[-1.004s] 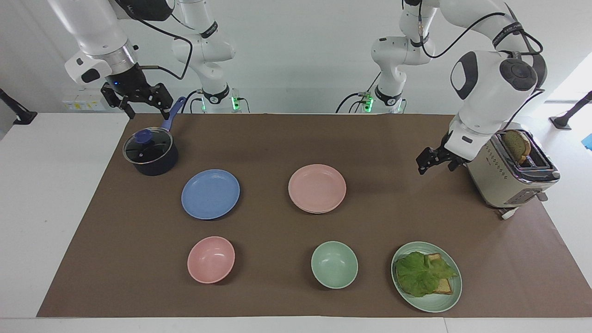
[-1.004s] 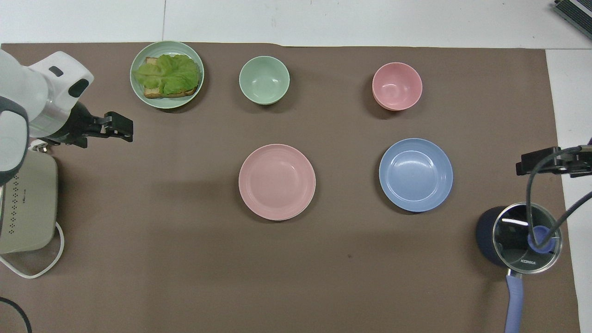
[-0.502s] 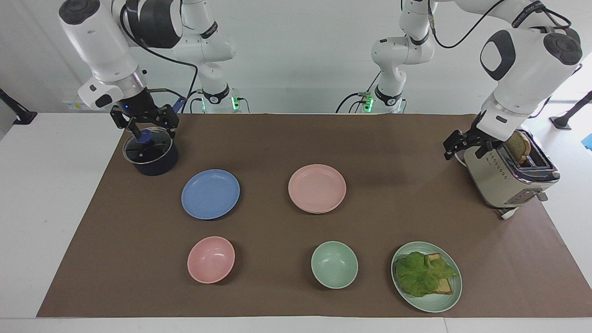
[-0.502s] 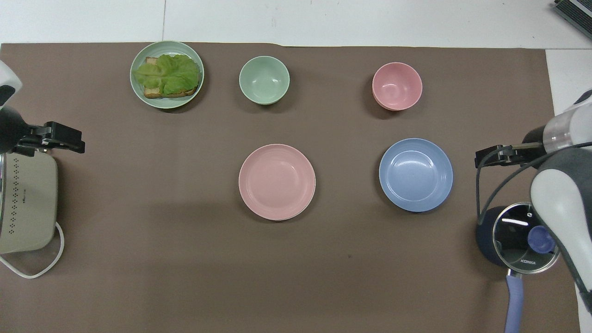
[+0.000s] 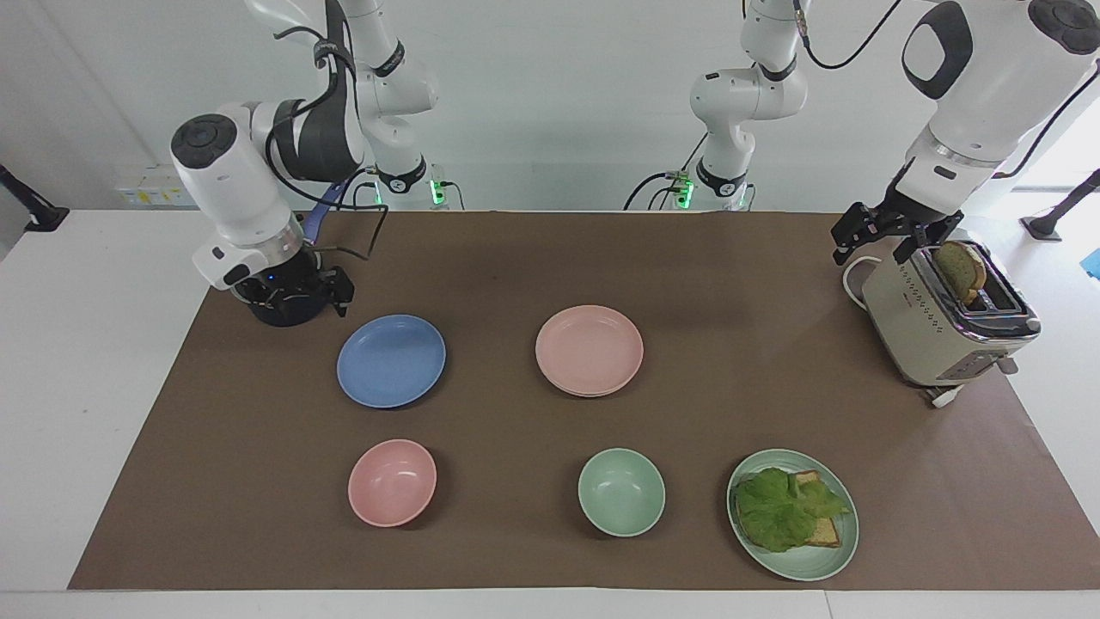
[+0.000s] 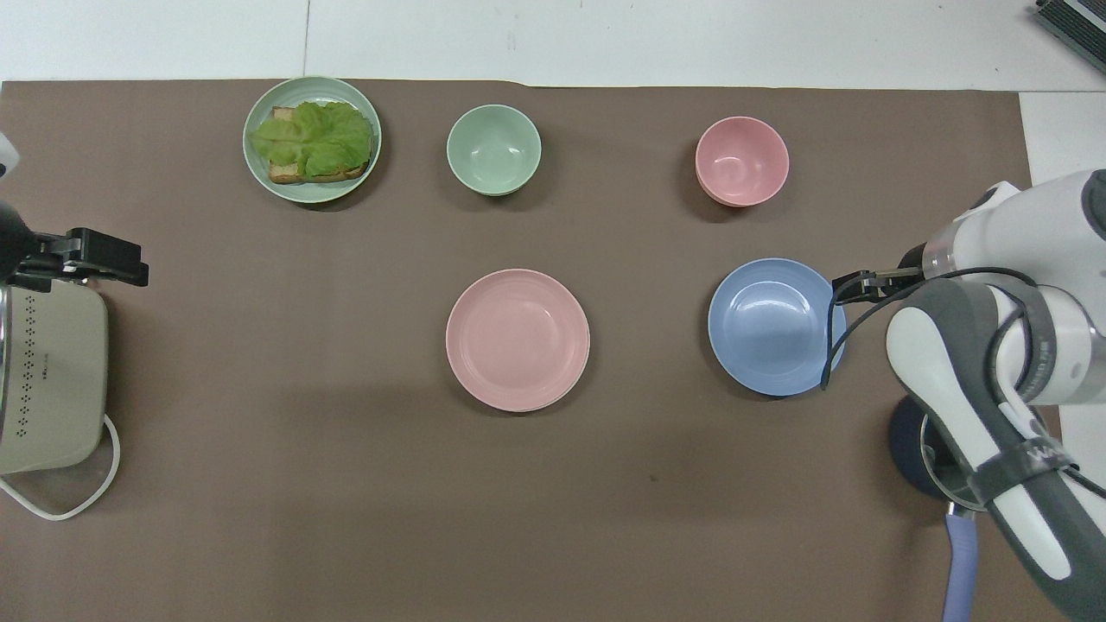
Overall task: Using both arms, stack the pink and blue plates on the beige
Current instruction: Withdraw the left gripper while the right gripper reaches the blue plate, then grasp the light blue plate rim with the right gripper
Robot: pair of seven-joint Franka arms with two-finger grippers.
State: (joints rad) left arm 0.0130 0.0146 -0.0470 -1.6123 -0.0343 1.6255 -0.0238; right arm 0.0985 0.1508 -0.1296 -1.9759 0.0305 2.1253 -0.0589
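The blue plate (image 5: pixel 391 360) (image 6: pixel 777 326) lies flat on the brown mat toward the right arm's end. Beside it, mid-table, the pink plate (image 5: pixel 589 347) (image 6: pixel 518 339) rests on a same-sized plate; only a thin pale rim (image 5: pixel 593 394) of that one shows, likely the beige one. My right gripper (image 5: pixel 301 297) (image 6: pixel 851 285) hangs open and low over the mat by the blue plate's rim, holding nothing. Open and unladen too, my left gripper (image 5: pixel 889 232) (image 6: pixel 108 259) is up over the toaster's end.
A dark pot (image 5: pixel 284 314) (image 6: pixel 912 441) with a blue handle stands under the right arm. The toaster (image 5: pixel 945 331) (image 6: pixel 47 380) holds a bread slice. Farther out stand a pink bowl (image 5: pixel 392 481), a green bowl (image 5: pixel 620 492) and a green plate (image 5: pixel 846 554) of lettuce and toast.
The right arm has swung down from above the pot to the blue plate's rim. The left gripper has drawn back from over the mat to the toaster and risen. The plates have not moved.
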